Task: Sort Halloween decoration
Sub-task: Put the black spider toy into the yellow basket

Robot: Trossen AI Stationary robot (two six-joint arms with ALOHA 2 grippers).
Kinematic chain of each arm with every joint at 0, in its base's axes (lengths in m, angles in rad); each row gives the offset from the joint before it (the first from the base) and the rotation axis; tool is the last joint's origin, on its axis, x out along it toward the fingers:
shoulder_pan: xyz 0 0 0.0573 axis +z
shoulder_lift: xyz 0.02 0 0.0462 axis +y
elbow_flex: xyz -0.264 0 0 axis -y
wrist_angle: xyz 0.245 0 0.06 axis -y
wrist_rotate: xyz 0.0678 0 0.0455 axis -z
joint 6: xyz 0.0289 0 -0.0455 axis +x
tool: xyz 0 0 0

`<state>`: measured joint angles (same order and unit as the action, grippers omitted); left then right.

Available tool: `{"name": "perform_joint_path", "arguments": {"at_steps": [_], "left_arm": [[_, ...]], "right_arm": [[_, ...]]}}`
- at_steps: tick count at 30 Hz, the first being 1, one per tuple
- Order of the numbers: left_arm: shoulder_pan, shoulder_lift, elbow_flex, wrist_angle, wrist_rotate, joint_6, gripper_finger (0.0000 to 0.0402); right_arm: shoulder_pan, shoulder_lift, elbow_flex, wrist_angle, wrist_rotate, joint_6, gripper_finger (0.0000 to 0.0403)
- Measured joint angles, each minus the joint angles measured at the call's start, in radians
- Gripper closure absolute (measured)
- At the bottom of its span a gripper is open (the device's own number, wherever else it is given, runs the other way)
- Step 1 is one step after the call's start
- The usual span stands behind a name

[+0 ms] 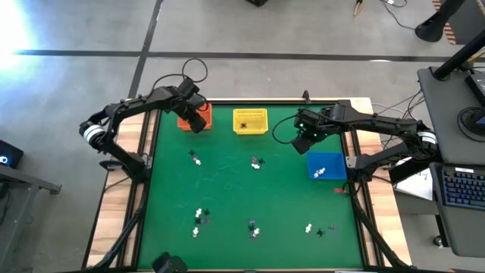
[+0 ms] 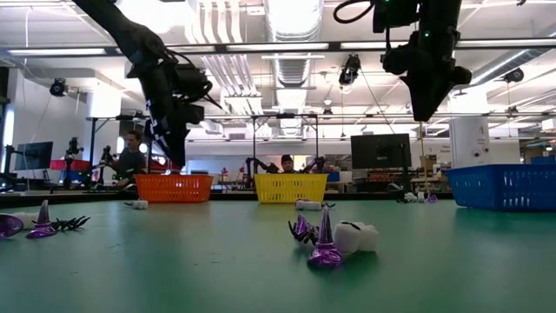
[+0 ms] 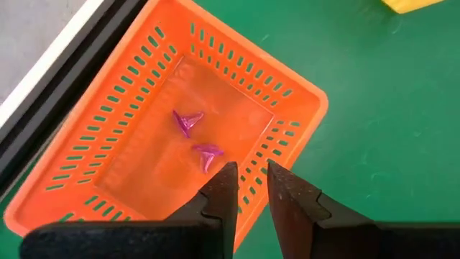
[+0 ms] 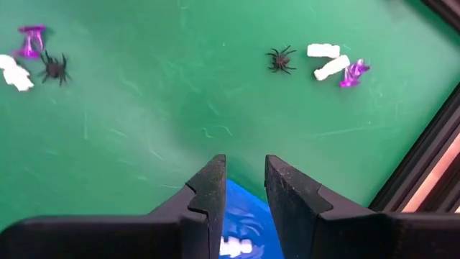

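While my left gripper (image 3: 250, 180) hangs over the orange basket (image 3: 86, 173), fingers slightly parted and empty, two purple hats (image 3: 198, 137) lie just below; my right gripper (image 4: 243, 180), narrowly parted, waits above the mat beside the blue basket (image 1: 327, 165).

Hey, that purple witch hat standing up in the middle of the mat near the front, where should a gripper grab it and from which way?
Best guess: pinch the purple witch hat by its narrow cone, coming straight down from above. It stands upright on a wide flat brim, so the brim lies too low against the green mat to catch. A white trinket sits right beside it, so line the fingers up so neither lands on that side.
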<state>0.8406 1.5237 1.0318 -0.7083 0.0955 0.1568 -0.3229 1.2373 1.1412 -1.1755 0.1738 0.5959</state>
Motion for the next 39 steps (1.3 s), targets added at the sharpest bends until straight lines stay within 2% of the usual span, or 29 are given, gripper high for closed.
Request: {"name": "perform_joint_path", "arguments": {"at_steps": [3,9,13,21,25,31,39], "left_arm": [[-0.002,-0.019,0.011,-0.001,0.026,0.011,0.034],[-0.005,-0.085,0.045,0.002,0.182,0.013,0.0341],[-0.02,-0.137,0.047,0.0,0.26,0.007,0.0341],[-0.058,-0.229,0.045,-0.035,0.372,-0.006,0.0342],[-0.062,-0.26,0.044,-0.065,0.443,0.014,0.0342],[-0.061,-0.285,0.049,-0.073,0.445,0.021,0.0342],[-0.061,-0.294,0.052,-0.096,0.442,0.049,0.0341]], "right_arm": [[0.0,0.0,0.0,0.003,-0.01,0.049,0.0312],[0.005,0.001,0.0,0.046,-0.095,0.096,0.0312],[0.011,0.015,0.0,0.13,-0.105,0.078,0.0312],[0.033,0.09,0.0,0.348,-0.246,-0.002,0.0312],[0.035,0.147,0.0,0.379,-0.238,-0.01,0.0312],[0.026,0.226,0.0,0.362,-0.08,0.127,0.0312],[-0.024,0.257,0.0,0.366,-0.016,0.145,0.0311]]}}
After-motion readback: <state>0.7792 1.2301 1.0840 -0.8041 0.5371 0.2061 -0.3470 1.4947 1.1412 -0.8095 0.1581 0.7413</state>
